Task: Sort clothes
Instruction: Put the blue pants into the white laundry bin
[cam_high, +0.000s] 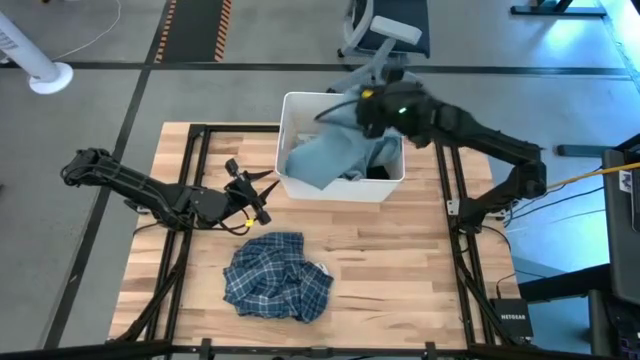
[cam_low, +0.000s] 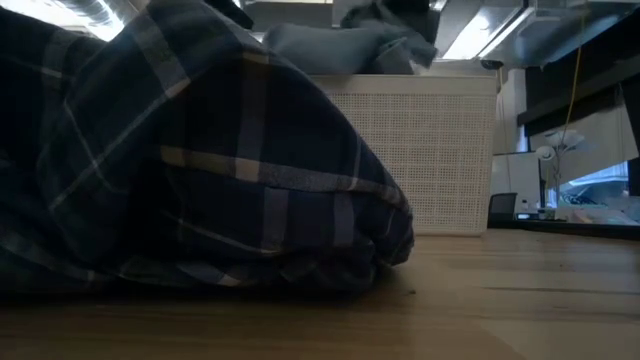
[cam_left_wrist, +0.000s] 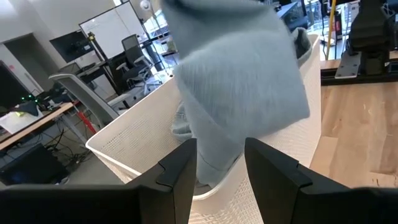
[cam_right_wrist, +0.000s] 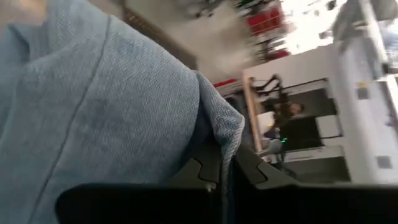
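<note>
Seen from above, a wooden table (cam_high: 400, 250) holds one white bin (cam_high: 340, 185) toward twelve o'clock and one blue-and-white plaid shirt (cam_high: 277, 278) lying crumpled toward six o'clock, well apart from the bin. Two dark robot arms are at work. The right gripper (cam_high: 368, 110) is above the bin's far edge, at about one o'clock from the table's centre, its fingers pinched shut on one large grey-blue shirt (cam_high: 325, 155). That shirt hangs from the grip and drapes down over the bin's interior and near wall. The right wrist view shows the denim-like fabric clamped between the two closed fingers (cam_right_wrist: 205, 174). The left gripper (cam_high: 250, 198) sits at about ten o'clock, just beside the bin's left wall, its two fingers (cam_left_wrist: 180, 174) parted and holding nothing, pointed at the bin and the hanging shirt. A dark item shows inside the bin at its right side, too hidden to identify. From table height, the plaid shirt fills the foreground with the bin behind it.
</note>
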